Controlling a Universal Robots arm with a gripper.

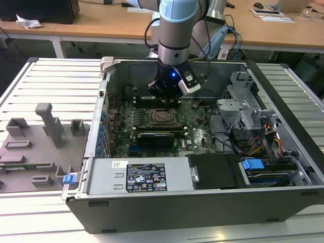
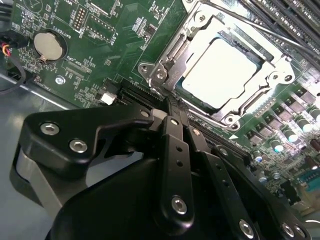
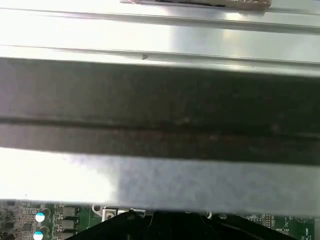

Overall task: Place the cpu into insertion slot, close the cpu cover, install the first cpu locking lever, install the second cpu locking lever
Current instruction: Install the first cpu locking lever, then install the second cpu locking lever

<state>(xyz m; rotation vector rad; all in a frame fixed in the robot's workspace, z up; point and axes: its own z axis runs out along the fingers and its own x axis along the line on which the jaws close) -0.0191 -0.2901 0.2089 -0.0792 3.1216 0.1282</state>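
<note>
Inside the open computer case (image 1: 202, 202), on one green motherboard (image 2: 100, 30), found one cpu (image 2: 220, 72) seated flat in the insertion slot (image 1: 163, 117), its dull silver top showing through the window of the cpu cover (image 2: 192, 37). Saw that single cover lying down over the chip, framing it on all sides. Counted one thin locking lever (image 2: 250, 25) running along the far edge of the frame; could not tell whether it was latched, nor make out a second lever for certain. Noted one arm (image 1: 174, 30) reaching down into the case, directly above the socket. Saw the jaws together, tips just beside the socket's near corner, clamped on nothing discernible. Counted one coin battery (image 2: 49, 46) well apart from the socket. Noted one grey fixture (image 1: 35, 147) on the slatted bench (image 1: 50, 76) beside the case.
</note>
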